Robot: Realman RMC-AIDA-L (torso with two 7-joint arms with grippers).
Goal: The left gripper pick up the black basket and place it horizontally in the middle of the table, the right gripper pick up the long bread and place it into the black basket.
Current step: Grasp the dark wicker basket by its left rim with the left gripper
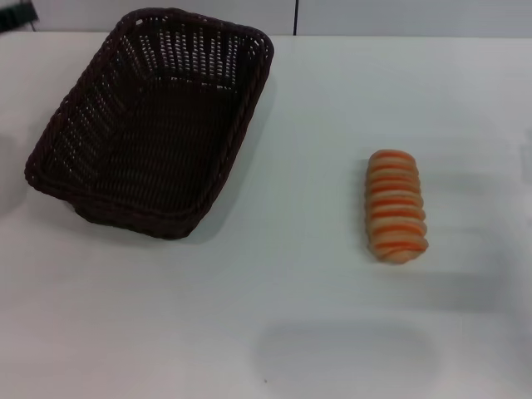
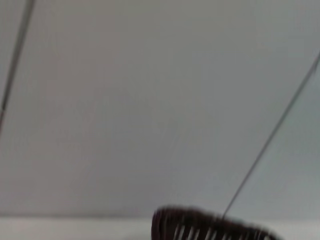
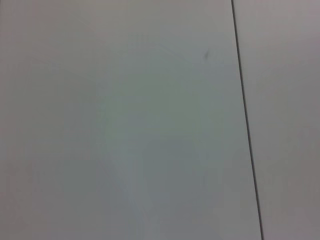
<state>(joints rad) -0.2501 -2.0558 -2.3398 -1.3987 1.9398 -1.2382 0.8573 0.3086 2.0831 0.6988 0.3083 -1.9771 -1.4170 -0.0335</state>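
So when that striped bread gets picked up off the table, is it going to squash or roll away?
The long bread has ridged, puffy-looking segments, so it probably dents under a firm pinch. It lies flat on the table, so a sideways nudge might roll it a little. It looks light for its size.

Wall (image 1: 399, 17): pale grey panels behind the far edge of the white tabletop (image 1: 274, 316), split by a thin dark vertical seam (image 1: 297, 17). Wrist views: same flat grey panelling (image 3: 125, 125), two dark seams in the left, one in the right. Lighting: even, diffuse; soft shadow (image 1: 341, 353) on near tabletop.
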